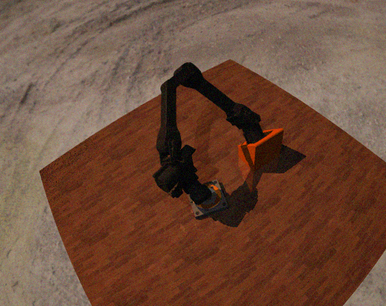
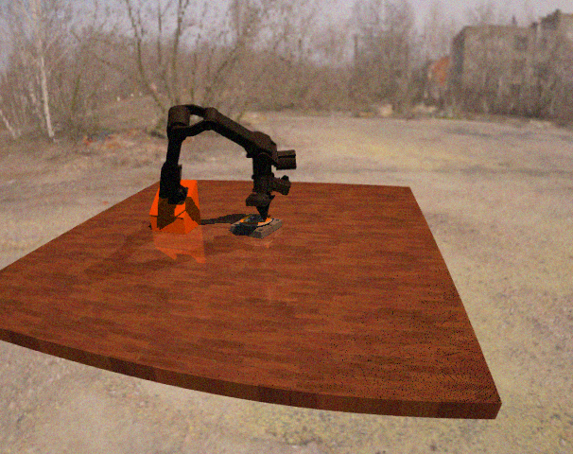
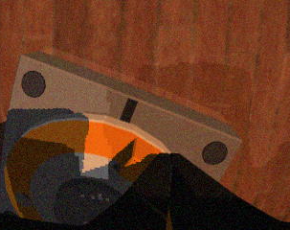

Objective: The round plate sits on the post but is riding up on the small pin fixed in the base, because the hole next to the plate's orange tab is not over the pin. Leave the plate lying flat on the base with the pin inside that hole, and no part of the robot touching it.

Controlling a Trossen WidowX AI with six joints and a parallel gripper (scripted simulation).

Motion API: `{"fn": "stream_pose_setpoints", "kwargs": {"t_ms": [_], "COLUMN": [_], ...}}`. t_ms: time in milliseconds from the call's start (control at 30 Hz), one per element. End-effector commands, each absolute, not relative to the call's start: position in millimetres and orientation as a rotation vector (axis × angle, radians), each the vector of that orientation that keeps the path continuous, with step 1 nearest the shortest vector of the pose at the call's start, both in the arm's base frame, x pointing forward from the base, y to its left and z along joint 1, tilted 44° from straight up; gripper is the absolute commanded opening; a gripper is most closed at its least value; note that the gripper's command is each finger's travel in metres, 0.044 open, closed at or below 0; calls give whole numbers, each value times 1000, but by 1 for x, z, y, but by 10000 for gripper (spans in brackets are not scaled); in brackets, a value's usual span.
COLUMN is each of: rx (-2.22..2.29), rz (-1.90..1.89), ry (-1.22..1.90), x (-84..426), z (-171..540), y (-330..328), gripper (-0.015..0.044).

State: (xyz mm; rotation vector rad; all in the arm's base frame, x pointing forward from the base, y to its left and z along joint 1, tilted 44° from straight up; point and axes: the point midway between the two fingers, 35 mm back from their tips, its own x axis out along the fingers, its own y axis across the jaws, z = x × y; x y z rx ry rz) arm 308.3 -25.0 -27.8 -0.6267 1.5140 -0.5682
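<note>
The round plate (image 1: 216,188) (image 3: 103,135), an orange ring around a pale middle, sits on the square grey base (image 1: 199,212) (image 2: 272,230) (image 3: 63,98). Much of it is shaded. My gripper (image 2: 264,218) (image 3: 167,163) is shut with nothing visible between its fingers. Its tips are down at the plate's rim in the wrist view; whether they touch it is unclear. The fingers hide part of the plate, and I cannot make out the orange tab. A small dark spot beside the finger shadow may be a hole. The pin is not visible, and the plate's exact tilt is unclear.
The base has dark round corner marks and a short black bar (image 3: 128,110) near one edge. An orange angular block (image 1: 267,150) (image 2: 190,207) stands at the arm's foot. The arm's shadow falls across the wooden table (image 1: 173,250) (image 2: 296,293) and part of the base.
</note>
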Motion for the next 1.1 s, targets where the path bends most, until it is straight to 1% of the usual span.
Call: {"fn": "stream_pose_setpoints", "kwargs": {"t_ms": [0, 467, 767, 1067], "rx": [-626, -626, -625, -642], "rz": [-569, -569, -567, -565], "ry": [1525, 1525, 1526, 1532], "x": [309, 313, 311, 310], "z": [-33, -39, -8, -15], "y": [-24, -20, 7, 4], "gripper": [0, 0, 0, 0]}}
